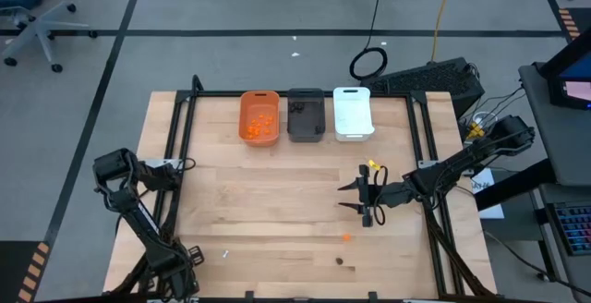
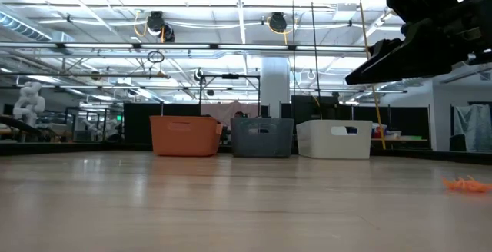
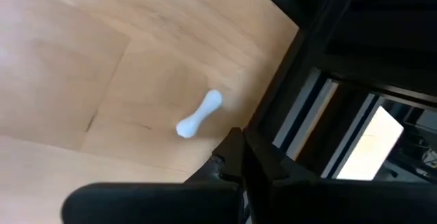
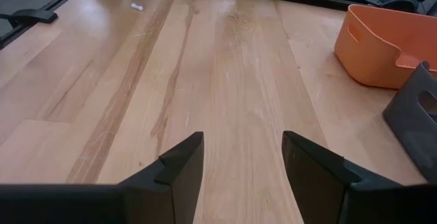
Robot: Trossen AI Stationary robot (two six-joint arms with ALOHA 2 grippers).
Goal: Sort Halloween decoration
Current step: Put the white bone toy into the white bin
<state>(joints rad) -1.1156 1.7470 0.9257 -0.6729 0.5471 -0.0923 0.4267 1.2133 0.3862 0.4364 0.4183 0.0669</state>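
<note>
While the left gripper sits folded back at the lower left of the high view with its jaws together and empty, a small white stick lies on the table just beside it. The right gripper, right of centre, hovers with its jaws apart, holding nothing. Below it lie an orange piece and a dark lump. Along the table's upper edge stand the orange bin, holding orange pieces, the dark grey bin and the white bin.
</note>
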